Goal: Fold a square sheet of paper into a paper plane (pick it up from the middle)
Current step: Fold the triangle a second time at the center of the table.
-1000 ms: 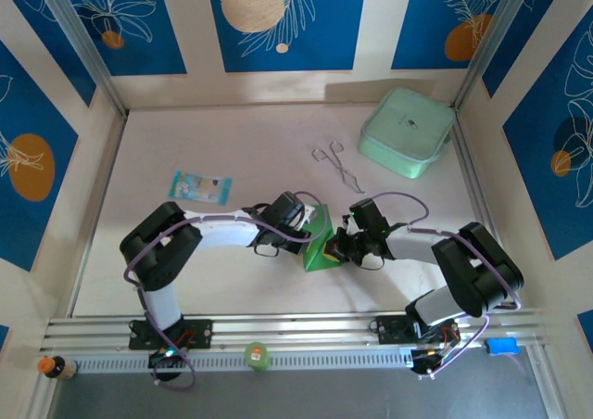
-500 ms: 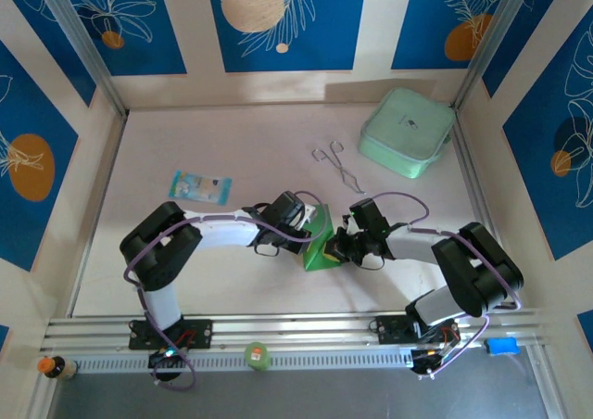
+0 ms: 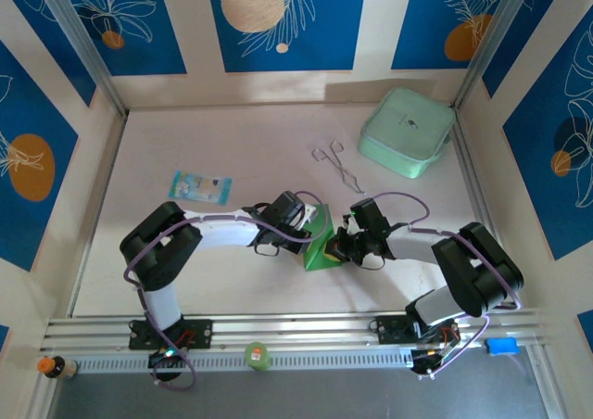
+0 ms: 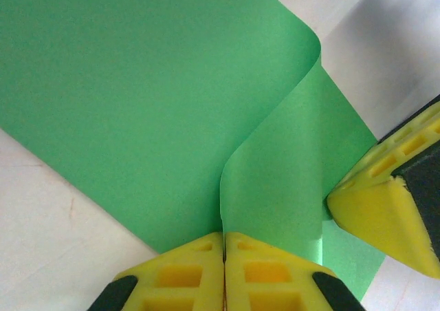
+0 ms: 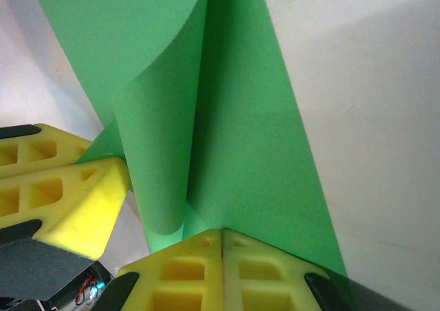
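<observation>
Pale surface (image 3: pixel 232 141) between blue flowered panels (image 3: pixel 278 20), left end effector (image 4: pixel 224 237) and right end effector (image 5: pixel 222 234) both pinching green paper (image 4: pixel 137 84), box (image 3: pixel 406 132) behind

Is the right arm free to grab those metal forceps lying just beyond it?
Probably not right away: the right claw is shut on the green paper, as is the left claw. The metal forceps lie close, with no object between.

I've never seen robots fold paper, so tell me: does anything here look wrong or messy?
Only the paper looks odd: instead of lying flat, a flap bows up in a soft, uncreased curl. The left pincer and right pincer are both shut on it, close together. I see no tears or spills.
</observation>
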